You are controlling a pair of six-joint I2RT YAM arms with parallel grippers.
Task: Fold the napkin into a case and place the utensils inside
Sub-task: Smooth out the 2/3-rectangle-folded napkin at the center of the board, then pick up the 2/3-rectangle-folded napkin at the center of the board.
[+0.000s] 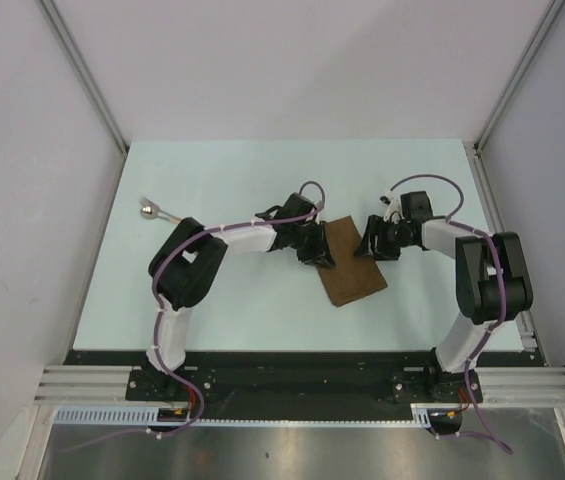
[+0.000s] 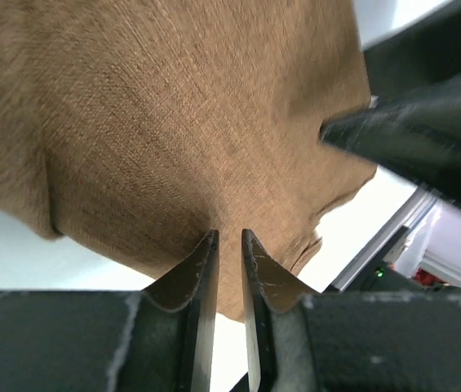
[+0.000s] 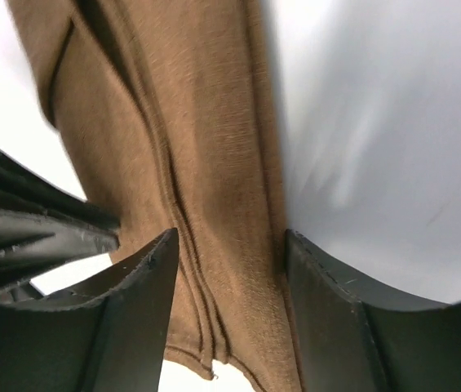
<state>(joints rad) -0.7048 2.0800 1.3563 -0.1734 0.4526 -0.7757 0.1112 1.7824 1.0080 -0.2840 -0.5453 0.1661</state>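
Near the middle of the pale surface point(image 1: 242, 180), between the two arms: the napkin point(image 1: 354, 268), folded into a tilted brown rectangle, with layered seams along it in the right wrist view. Overhung at its left part by the left gripper point(image 1: 318, 248), with fingers point(image 2: 201, 273) drawn almost together, only a sliver between them, though hard to tell whether any cloth is caught at the tips, or how much of it. Straddled at its upper right edge by the right gripper point(image 1: 374, 244), released, with fingers point(image 3: 144, 302) spread wide to either side of a folded strip and not clamping it. Well apart, at the far left of the surface: one of the utensils point(image 1: 154, 211), silver head to the left, slim tan handle pointing right. Touching neither arm nor napkin.
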